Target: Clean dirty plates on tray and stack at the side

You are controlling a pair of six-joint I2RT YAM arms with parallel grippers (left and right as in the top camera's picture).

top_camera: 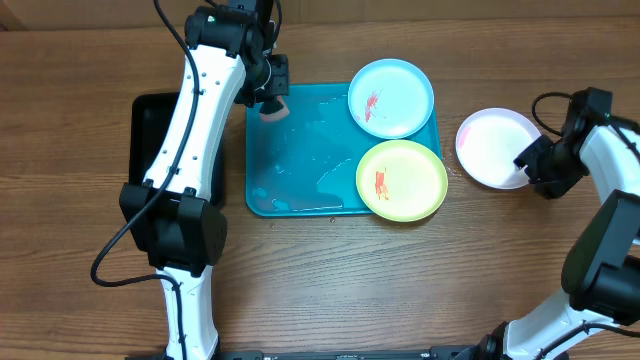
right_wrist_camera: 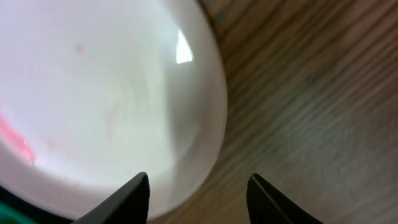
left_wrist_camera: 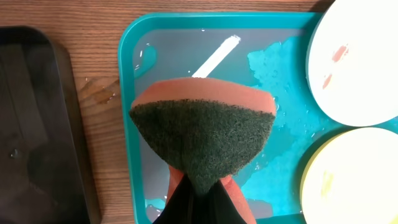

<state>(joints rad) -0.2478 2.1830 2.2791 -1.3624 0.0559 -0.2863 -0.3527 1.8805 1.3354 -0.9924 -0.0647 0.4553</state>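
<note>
White plate round, glossy; tray wet; sponge fibrous.

Brown wooden table, grain running left to right, seen from above. At the left, lying on the wood, a black rectangular tray. Just beside it to the right, a larger turquoise tray with rounded corners and a raised rim, wet inside. Between the two, a small wet patch on the bare wood. Right of the turquoise tray and apart from it, a round white plate, faintly pink-tinged.
</note>
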